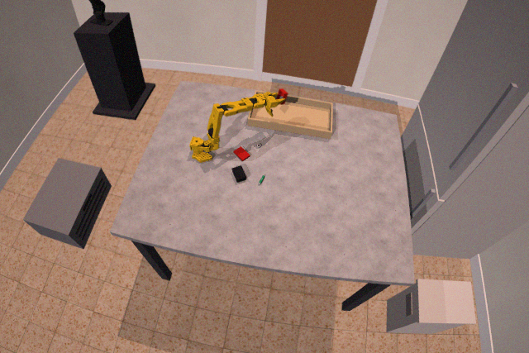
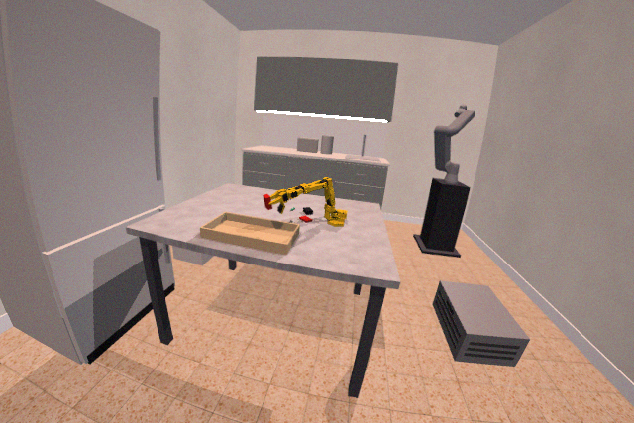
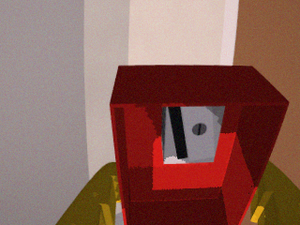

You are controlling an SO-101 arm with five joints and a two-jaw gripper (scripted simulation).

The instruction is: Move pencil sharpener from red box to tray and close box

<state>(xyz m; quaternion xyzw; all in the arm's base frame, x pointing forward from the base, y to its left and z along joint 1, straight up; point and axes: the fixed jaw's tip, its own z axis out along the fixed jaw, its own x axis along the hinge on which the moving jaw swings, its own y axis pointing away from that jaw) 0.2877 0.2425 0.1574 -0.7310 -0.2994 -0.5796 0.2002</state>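
My wrist view shows the sharpener (image 3: 194, 136) inside the open red box (image 1: 282, 93) (image 2: 266, 201) (image 3: 203, 84); the top and exterior views hide it, but show my hand (image 1: 278, 100) (image 2: 275, 203) gripping that box above the bench (image 1: 324, 203) (image 2: 338, 239).

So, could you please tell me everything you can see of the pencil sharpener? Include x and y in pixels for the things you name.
The pencil sharpener (image 3: 192, 141) is a small grey block, metallic by its look, with a black slanting strip and a dark round screw, slotted, on the face in view. It sits inside the raised red box (image 1: 282, 93) (image 2: 266, 201) (image 3: 202, 84), against the floor of it and up near one end wall. Its far side is hidden.
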